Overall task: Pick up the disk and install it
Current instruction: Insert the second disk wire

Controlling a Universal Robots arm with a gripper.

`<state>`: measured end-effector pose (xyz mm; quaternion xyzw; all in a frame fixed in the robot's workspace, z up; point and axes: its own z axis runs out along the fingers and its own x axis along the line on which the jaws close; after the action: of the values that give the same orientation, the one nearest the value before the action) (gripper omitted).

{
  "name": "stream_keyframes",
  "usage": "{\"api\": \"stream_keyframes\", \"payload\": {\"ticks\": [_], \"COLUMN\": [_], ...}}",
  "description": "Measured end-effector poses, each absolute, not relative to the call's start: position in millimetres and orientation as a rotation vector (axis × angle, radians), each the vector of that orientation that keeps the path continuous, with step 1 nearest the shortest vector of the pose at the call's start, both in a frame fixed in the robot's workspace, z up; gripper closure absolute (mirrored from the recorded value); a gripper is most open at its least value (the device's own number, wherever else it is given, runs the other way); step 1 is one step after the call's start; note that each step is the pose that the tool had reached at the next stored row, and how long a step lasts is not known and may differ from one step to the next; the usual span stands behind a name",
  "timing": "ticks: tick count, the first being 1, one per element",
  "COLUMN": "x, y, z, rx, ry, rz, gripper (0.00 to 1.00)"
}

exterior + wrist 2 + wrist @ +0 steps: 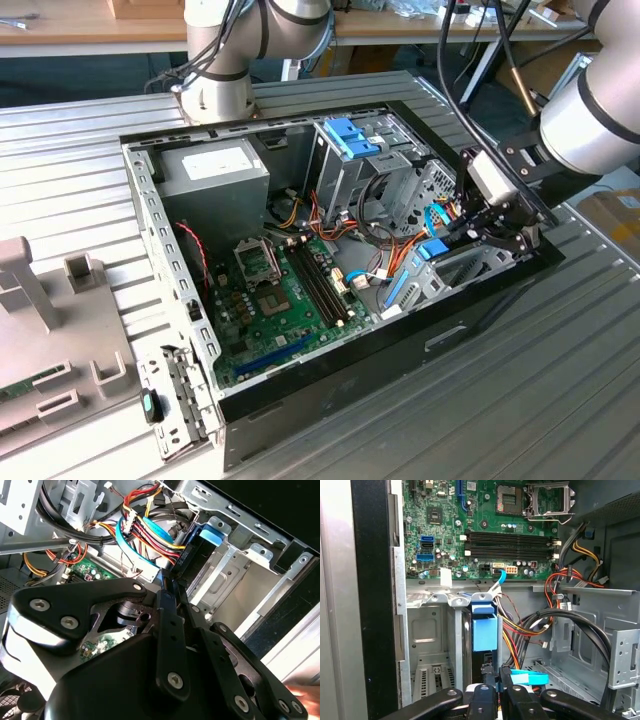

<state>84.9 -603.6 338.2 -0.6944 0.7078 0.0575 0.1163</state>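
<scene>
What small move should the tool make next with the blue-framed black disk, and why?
Probably ease the blue-framed black hard disk slightly deeper into the grey metal bay: the tool is at its end, and it stands in the slot, blue tab near the rim.

disk body hidden, tool base cropped

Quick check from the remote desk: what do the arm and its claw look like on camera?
The arm has pale grey rounded segments with black bands, and black cables run alongside it. The claw is matte black: flat linkage plates joined by silver screws, seen in both wrist views, with a pale grey block above it.
</scene>
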Motion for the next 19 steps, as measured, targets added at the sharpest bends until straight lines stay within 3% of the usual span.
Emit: {"api": "stream_keyframes", "payload": {"ticks": [10,13,19], "x": [85,85,85], "y": [-604,-604,-604], "z": [335,336,357], "rx": [-2.033,-2.034,-2.034], "ry": [2.072,2.073,2.073], "rz": [0.169,0.168,0.168], "gripper": [0.84,0.77,0.77]}}
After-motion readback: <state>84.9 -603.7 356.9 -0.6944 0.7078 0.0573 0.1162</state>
